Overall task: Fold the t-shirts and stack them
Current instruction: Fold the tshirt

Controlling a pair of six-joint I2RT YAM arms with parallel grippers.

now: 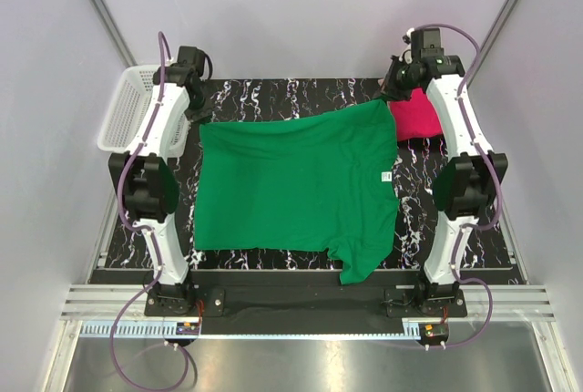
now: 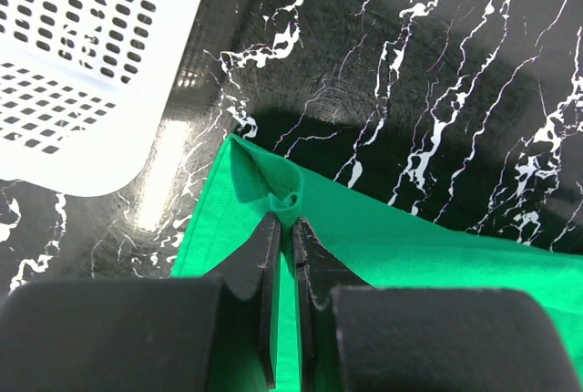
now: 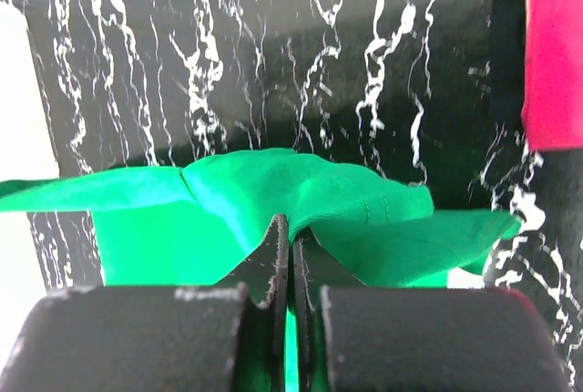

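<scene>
The green t-shirt (image 1: 296, 187) lies spread across the black marbled table, its white neck label (image 1: 384, 175) toward the right and one sleeve hanging over the near edge. My left gripper (image 1: 199, 111) is shut on its far left corner (image 2: 273, 193), cloth bunched between the fingertips (image 2: 270, 228). My right gripper (image 1: 390, 93) is shut on the far right corner (image 3: 310, 196), which is lifted well off the table. The pink t-shirt (image 1: 414, 114) lies folded at the far right, partly behind the right arm; its edge (image 3: 554, 55) shows in the right wrist view.
A white mesh basket (image 1: 127, 109) stands on the table's far left corner, close to the left gripper; its wall (image 2: 82, 55) fills the upper left of the left wrist view. White walls enclose the table (image 1: 301, 91) on three sides.
</scene>
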